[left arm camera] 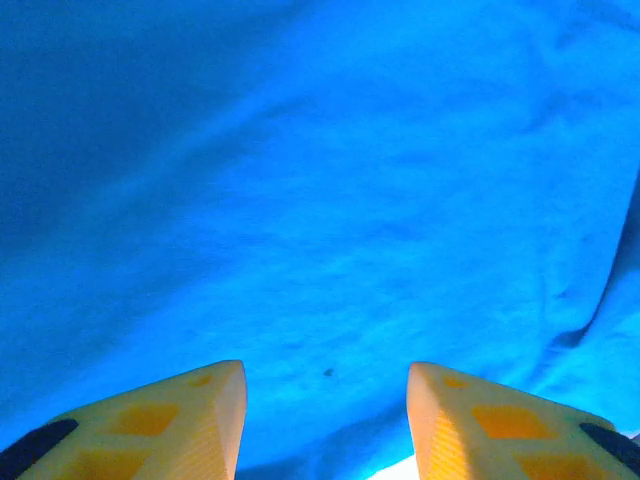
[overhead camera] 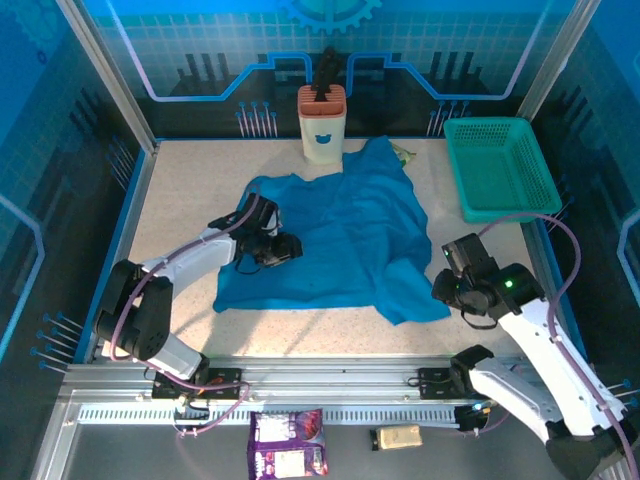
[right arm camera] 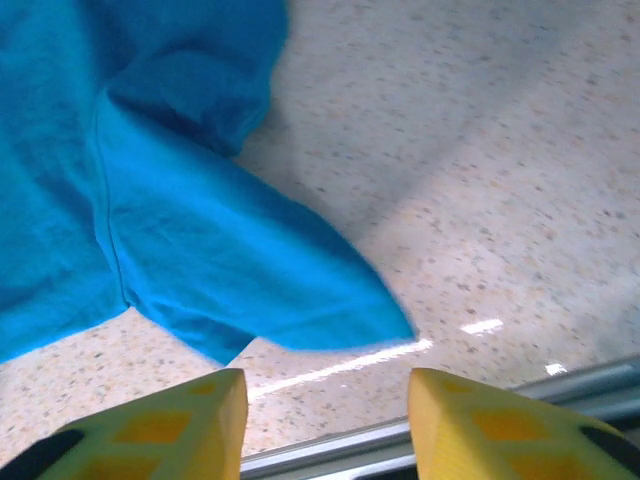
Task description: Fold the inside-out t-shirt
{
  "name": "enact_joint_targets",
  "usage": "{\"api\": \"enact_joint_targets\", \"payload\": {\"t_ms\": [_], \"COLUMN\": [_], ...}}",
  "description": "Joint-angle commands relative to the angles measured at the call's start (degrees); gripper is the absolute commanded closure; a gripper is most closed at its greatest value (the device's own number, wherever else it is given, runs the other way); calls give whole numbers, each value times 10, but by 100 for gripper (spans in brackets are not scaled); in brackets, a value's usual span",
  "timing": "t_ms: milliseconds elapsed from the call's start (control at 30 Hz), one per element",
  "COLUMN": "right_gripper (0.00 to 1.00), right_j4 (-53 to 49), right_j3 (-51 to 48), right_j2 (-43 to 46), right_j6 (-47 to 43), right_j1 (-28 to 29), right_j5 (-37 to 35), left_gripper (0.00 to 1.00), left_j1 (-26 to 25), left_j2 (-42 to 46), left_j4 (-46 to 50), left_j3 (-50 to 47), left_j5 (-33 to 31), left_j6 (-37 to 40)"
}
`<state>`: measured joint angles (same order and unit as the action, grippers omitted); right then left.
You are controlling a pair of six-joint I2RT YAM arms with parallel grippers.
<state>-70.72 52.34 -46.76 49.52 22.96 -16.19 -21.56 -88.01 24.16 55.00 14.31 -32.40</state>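
t-shirt (overhead camera: 345, 230) flat on table (overhead camera: 180, 190). left gripper (left arm camera: 326, 385) over t-shirt, fingers spread. right gripper (right arm camera: 326, 392) near hem corner, fingers spread, empty.

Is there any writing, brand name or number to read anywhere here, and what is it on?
None can be read.
Purple snack packet: printing too blurred to read.
Small tan packet: too small to tell.
Orange-topped white holder: a blue face-like drawing, no words.
Blue t-shirt: plain, no print.
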Motion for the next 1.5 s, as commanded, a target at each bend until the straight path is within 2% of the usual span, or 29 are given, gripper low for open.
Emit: {"api": "enact_joint_targets", "payload": {"t_ms": [0,100,200,400,533,633,867,933,1067,1200,1367,1467], "right_gripper": [51,47,43,38,28,23,19,19,18,18,19,19], "right_j4": [-4,41,128,312,437,481,501,521,449,432,387,318], "right_j3": [6,16,5,-1,-2,8,16,19,82,113,147,170], "right_j2": [-13,-60,-120,-258,-349,-417,-541,-554,-578,-603,-558,-487], "right_j6": [34,-8,-61,-133,-146,-151,-169,-163,-181,-190,-229,-260], "right_j1": [-6,-6,-13,-105,-158,-171,-214,-237,-258,-294,-293,-260], "right_j5": [-34,-13,59,228,357,403,391,427,340,345,335,269], "left_gripper": [53,52,52,52,52,52,51,51,48,47,47,47], "left_j1": [15,21,27,56,90,120,162,168,170,170,164,148], "left_j2": [4,4,0,9,24,34,66,76,111,131,150,165], "left_j4": [40,51,53,19,-3,-8,-8,-11,-66,-72,-72,-42], "left_j3": [18,16,6,-62,-123,-160,-196,-198,-206,-196,-196,-190], "left_j5": [21,16,13,14,9,2,-17,-12,67,104,125,102], "left_j6": [36,41,36,8,-3,-7,-21,-24,-43,-65,-84,-75]}}
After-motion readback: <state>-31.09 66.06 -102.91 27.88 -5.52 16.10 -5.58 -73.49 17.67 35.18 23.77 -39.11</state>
